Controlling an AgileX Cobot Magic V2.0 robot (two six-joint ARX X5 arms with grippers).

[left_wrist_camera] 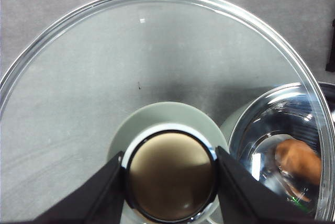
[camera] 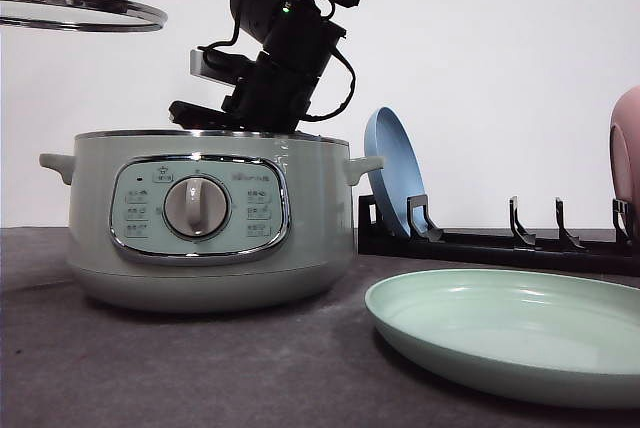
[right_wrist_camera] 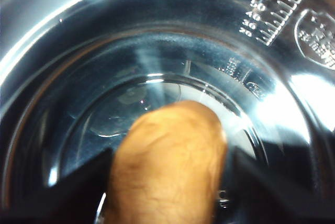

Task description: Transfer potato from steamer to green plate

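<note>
The pale green steamer (camera: 200,218) stands open on the left of the table. The brown-orange potato (right_wrist_camera: 167,150) lies at the bottom of its shiny inner pot (right_wrist_camera: 78,51). My right gripper (right_wrist_camera: 170,187) is down inside the pot, its dark fingers (right_wrist_camera: 102,182) pressed against both sides of the potato. My left gripper (left_wrist_camera: 170,182) is shut on the knob (left_wrist_camera: 170,177) of the glass lid (camera: 80,10), held high up, left of the steamer. Through the lid the potato (left_wrist_camera: 298,161) shows in the pot. The green plate (camera: 520,333) lies at the front right.
A black dish rack (camera: 500,243) stands behind the green plate, with a blue plate (camera: 392,168) upright at its left end and a pink dish (camera: 627,148) at the right edge. The right arm (camera: 290,38) slants down over the steamer's rim.
</note>
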